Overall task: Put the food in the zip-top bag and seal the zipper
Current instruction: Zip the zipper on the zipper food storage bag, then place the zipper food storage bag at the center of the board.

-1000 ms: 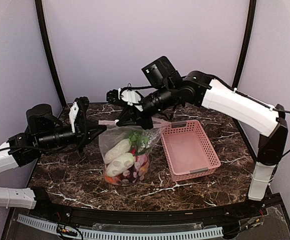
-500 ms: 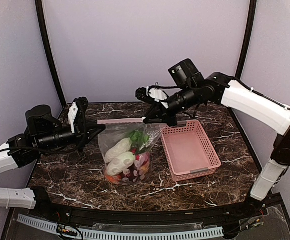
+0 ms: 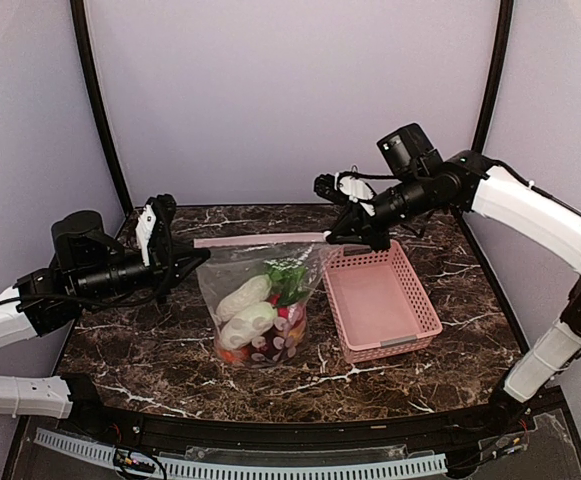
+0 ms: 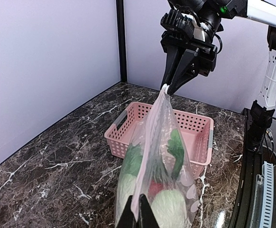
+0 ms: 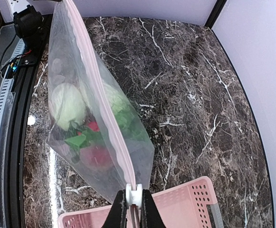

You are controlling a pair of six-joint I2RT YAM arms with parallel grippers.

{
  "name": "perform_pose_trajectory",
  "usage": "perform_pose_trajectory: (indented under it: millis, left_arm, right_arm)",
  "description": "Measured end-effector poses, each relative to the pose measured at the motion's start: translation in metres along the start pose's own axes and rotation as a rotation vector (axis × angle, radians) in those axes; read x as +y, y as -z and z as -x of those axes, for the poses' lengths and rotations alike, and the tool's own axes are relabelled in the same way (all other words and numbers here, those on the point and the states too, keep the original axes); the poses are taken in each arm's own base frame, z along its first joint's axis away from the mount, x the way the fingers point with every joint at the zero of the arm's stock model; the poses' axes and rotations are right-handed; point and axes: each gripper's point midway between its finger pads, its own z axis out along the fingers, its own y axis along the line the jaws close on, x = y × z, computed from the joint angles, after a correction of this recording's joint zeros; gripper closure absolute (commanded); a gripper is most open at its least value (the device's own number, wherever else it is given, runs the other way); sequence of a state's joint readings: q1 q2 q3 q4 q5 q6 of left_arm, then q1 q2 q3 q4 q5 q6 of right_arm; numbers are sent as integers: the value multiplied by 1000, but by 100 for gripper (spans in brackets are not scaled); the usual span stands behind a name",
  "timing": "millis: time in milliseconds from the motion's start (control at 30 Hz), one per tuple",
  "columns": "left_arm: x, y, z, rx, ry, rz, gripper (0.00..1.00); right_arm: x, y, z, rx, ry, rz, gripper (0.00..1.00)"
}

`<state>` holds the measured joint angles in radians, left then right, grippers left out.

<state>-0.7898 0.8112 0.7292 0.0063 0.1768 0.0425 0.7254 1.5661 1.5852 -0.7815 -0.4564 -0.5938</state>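
Two grippers are seen clamped at opposite ends of one strip. The zipper [image 3: 260, 240] is stretched taut and nearly level between them, above the marble table [image 3: 150, 340].

At the left end, the left gripper [image 3: 200, 257] is pinched shut on the zipper, and in the left wrist view the pale pink strip is seen caught between its dark fingers [image 4: 127, 219]. At the right end, the right gripper [image 3: 332, 237] is closed as well, and in its own wrist view the small white slider tab [image 5: 134, 194] is seen nipped between its fingertips [image 5: 120, 211].

The zip-top bag [image 3: 260, 300] is hung below the strip, clear and crinkled, and is narrowed toward its bottom. Whether that bottom is rested on the table cannot be told.

The food [image 3: 255, 325] is held inside the bag and is gathered in its lower half: two white oblong pieces are stacked at the left, green leaves are lifted above them at the right, and red round fruits are packed beneath, with a touch of orange at the very bottom.

Just to the bag's right, the pink basket [image 3: 375, 295] is set flat on the table, directly under the right gripper's end of the strip.
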Motion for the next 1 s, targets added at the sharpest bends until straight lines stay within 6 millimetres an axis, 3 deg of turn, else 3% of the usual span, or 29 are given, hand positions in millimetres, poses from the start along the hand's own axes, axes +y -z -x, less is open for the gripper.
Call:
perform_pose_trajectory:
  millis: [333,767,900,1000]
  left_arm:
    - [2,1,-4,5,2,9,99]
    - [5,-2,-7,-5,2,20,99]
    - [23,-14,-8,-5,3,81,99]
    - [55,-34,-10,22,-4,164,99]
  right_arm:
    - [-6,8,-26,44,-27,-26,100]
    - [-4,10,-29,44,-28,-26,100]
    - [-13,9,-28,61,-32,-37,100]
    - [-44,4,-17,66,-32,-84,100]
